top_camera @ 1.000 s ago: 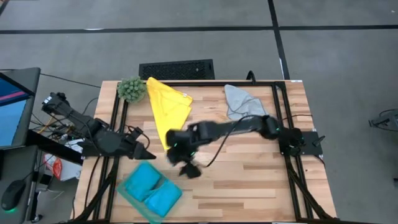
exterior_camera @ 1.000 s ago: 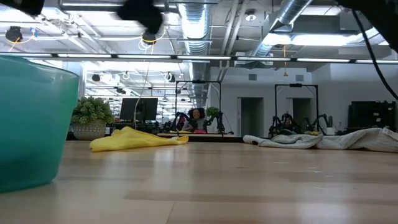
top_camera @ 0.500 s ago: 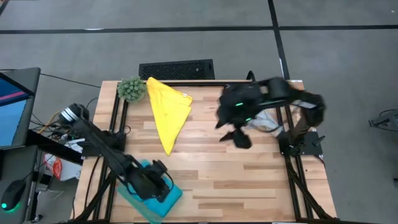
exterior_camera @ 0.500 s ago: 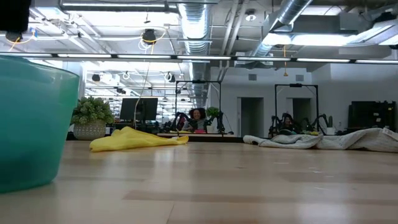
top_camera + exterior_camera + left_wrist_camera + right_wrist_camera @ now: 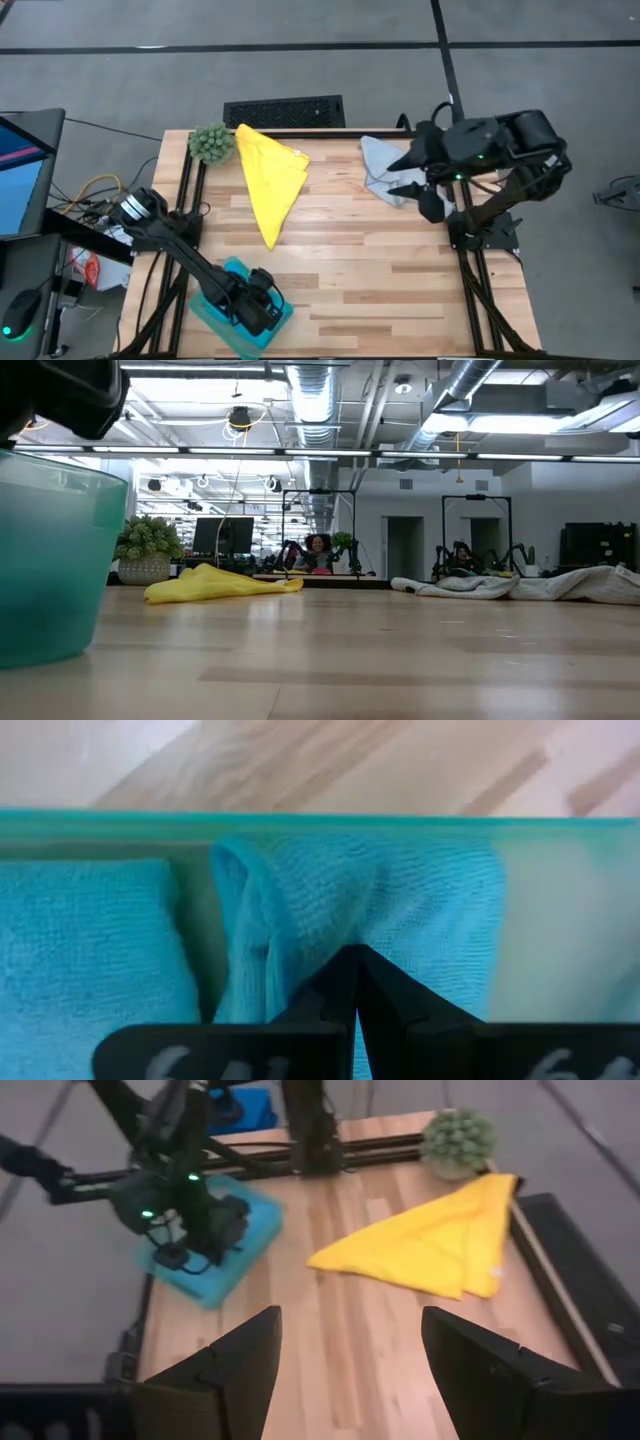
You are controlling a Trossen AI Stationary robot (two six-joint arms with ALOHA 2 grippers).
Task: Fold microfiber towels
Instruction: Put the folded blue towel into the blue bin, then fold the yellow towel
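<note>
I am reading this as partway through the job. On the near left of the worktop (image 5: pixel 400 270) a teal bin (image 5: pixel 205 310) is holding two bright blue towels (image 5: pixel 90 940) side by side, and both are looking folded and put away. My left gripper (image 5: pixel 262 305) is sitting down inside that bin, its fingers (image 5: pixel 320 1000) pressed together with a ridge of the second blue towel (image 5: pixel 400 910) bunching around their tips; I am not able to tell whether any cloth is actually pinched between them.

Still waiting are the yellow towel (image 5: pixel 270 175), lying as a loose triangle at the far left-centre just beside the small green plant ball (image 5: pixel 211 143), and the light grey towel (image 5: pixel 385 165), crumpled at the far right. My right gripper (image 5: pixel 420 185) is hanging above the right edge, beside the grey towel, with its fingers (image 5: pixel 235 1355) spread wide and holding nothing. I am not seeing a teal green towel anywhere. So I am judging two done and at least two left.
</note>
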